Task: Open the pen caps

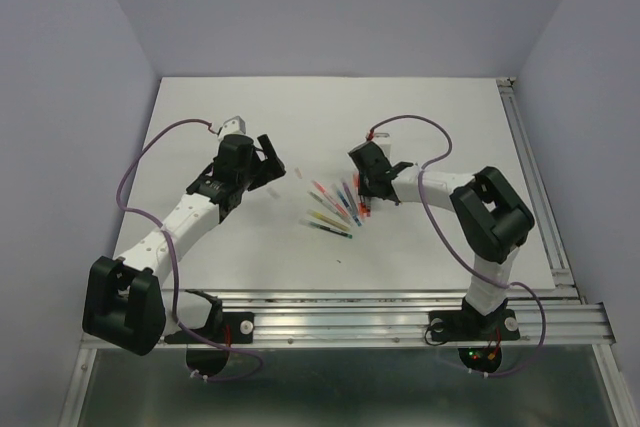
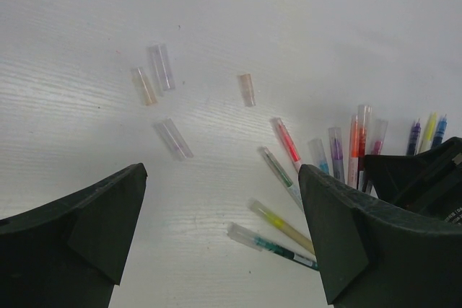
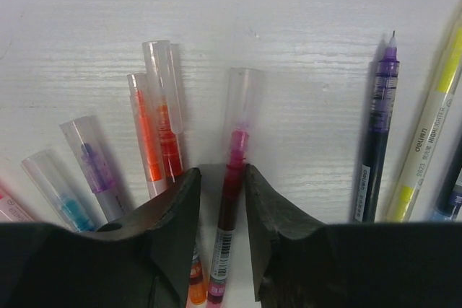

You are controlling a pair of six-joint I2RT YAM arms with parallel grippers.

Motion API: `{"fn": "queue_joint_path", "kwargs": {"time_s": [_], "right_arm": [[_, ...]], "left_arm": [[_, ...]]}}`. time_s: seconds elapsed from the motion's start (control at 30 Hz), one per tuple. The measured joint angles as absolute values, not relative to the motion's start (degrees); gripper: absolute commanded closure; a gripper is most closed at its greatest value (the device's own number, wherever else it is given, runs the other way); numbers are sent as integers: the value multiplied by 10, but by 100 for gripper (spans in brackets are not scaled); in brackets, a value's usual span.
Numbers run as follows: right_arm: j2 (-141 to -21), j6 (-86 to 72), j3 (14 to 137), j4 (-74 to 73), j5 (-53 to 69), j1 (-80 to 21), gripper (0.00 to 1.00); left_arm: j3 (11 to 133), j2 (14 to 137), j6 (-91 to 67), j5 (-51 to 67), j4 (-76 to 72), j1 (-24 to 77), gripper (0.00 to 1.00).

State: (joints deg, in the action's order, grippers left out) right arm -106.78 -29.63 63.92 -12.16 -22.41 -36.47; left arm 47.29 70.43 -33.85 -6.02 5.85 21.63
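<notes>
Pale walls enclose a white table [image 1: 250,127], on which a fan of pens [image 1: 335,209] is laid near the middle. The right fingers [image 3: 184,210] are set close on either side of a red pen [image 3: 232,171], whose barrel runs straight between them. A thin gap seems to be left on one side, so whether the barrel is actually clamped cannot be told. The cap of that pen [image 3: 242,99], clear and not yet pulled off, is found just ahead of the fingertips. Its long axis is lined up with the fingers and points away from the wrist. The left fingers [image 2: 328,214] are spread wide and nothing is held between them. Below them four loose caps [image 2: 162,68] are scattered to one side of the pens. The capped end is judged to be reachable only by the left arm, which is well apart from it, so a pull along the pen's own axis is called for.
</notes>
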Motion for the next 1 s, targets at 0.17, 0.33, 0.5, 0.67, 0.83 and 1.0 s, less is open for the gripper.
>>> {"fn": "queue_joint_path", "kwargs": {"time_s": [0.17,0.33,0.5,0.67,0.83,1.0], "right_arm": [[-1067,-316,631,-109,-234,-369,71],[-1058,-329,608,-82,-236,-372,83],[-1042,-335,580,-54,-234,-372,91],[-1024,-323,560,-43,-227,-372,94],[-1013,-304,556,-52,-220,-372,96],[-981,-283,550,-66,-214,-372,96]], "left_arm": [[473,704,-338,-60,58,216,1],[473,703,-339,-58,58,216,1],[473,703,-340,-29,55,216,1],[473,707,-342,31,43,216,1],[469,709,-348,69,32,216,1],[465,709,-355,100,27,216,1]]}}
